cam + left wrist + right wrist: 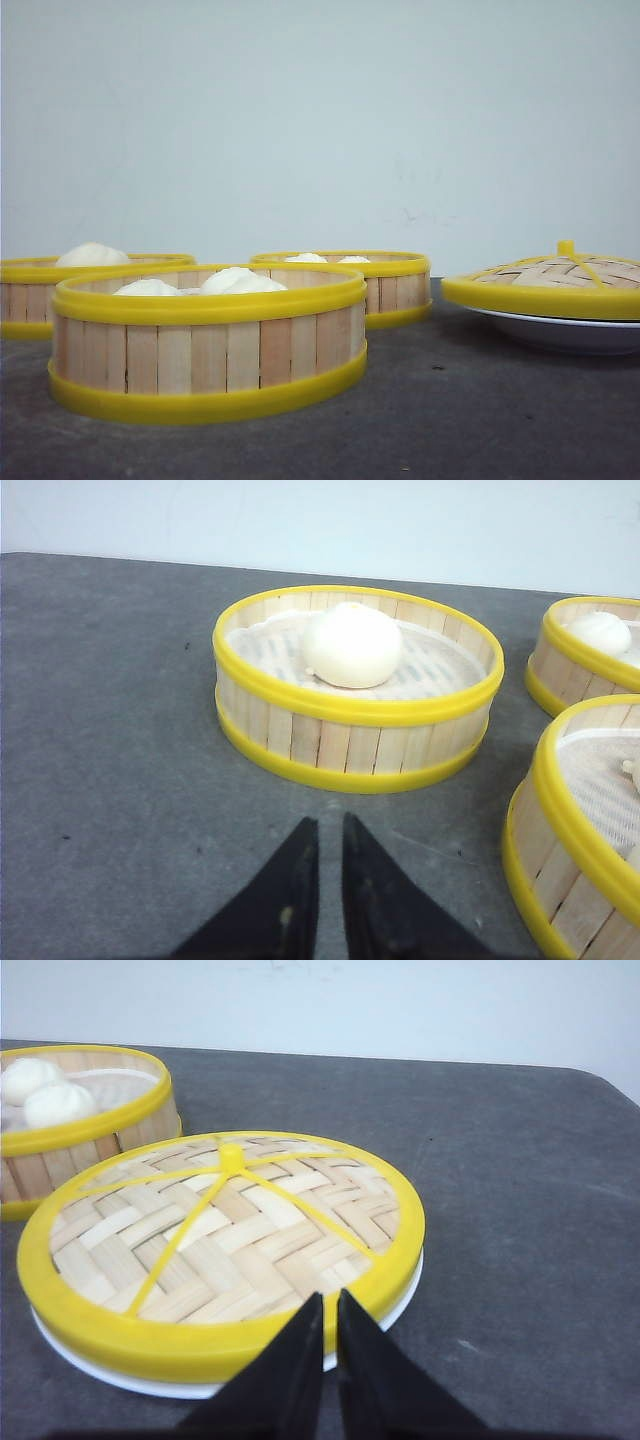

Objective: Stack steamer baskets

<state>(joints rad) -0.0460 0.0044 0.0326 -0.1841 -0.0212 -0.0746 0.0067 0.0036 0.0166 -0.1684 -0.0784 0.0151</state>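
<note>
Here, nearest in the front view, one steamer basket (208, 345) stands on the dark grey table (460, 420) with white buns (240, 281) inside. Behind it to the left sits a second basket (30, 285), and behind to the right a third basket (385, 280) (none is stacked on another). Far right, the woven lid (560, 280) rests on a white plate (570, 330).

Neither hand shows in the front view; only the wrist views reveal them. The left hand (322, 880) hovers over bare table, fingers nearly pressed together and empty, near the basket with a single bun (352, 645). The right hand (325, 1355), likewise almost closed and empty, sits just before the lid's yellow rim.
</note>
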